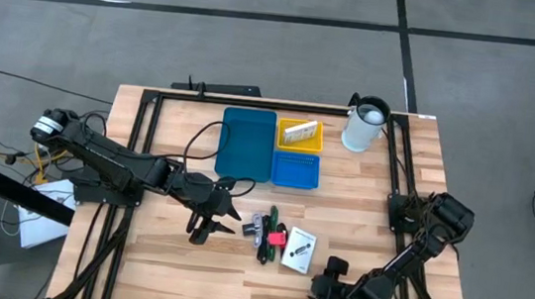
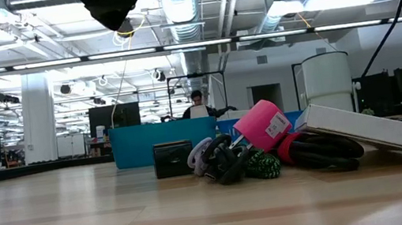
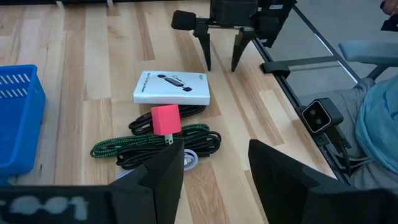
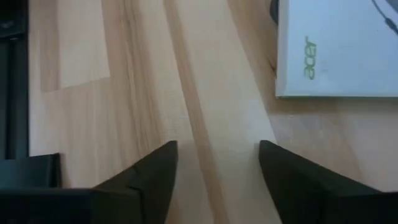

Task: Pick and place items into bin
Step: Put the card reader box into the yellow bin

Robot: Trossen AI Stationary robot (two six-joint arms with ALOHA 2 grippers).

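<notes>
Just beside right fingers (image 4: 158, 171): white box (image 4: 339, 46)

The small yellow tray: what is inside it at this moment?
In the high view the small yellow tray holds a pale white bar, lying slanted in its upper half. The tray floor below the bar appears bare. Whatever lies beneath the bar is covered.

white printed box (image 3: 172, 88), tilted, one edge propped on the black cable; red plug (image 3: 165, 119) touching it, atop coiled green and black cables (image 3: 134, 147). tray block (image 1: 270, 148): teal, yellow, blue; white bar (image 1: 299, 131) in yellow.
</notes>
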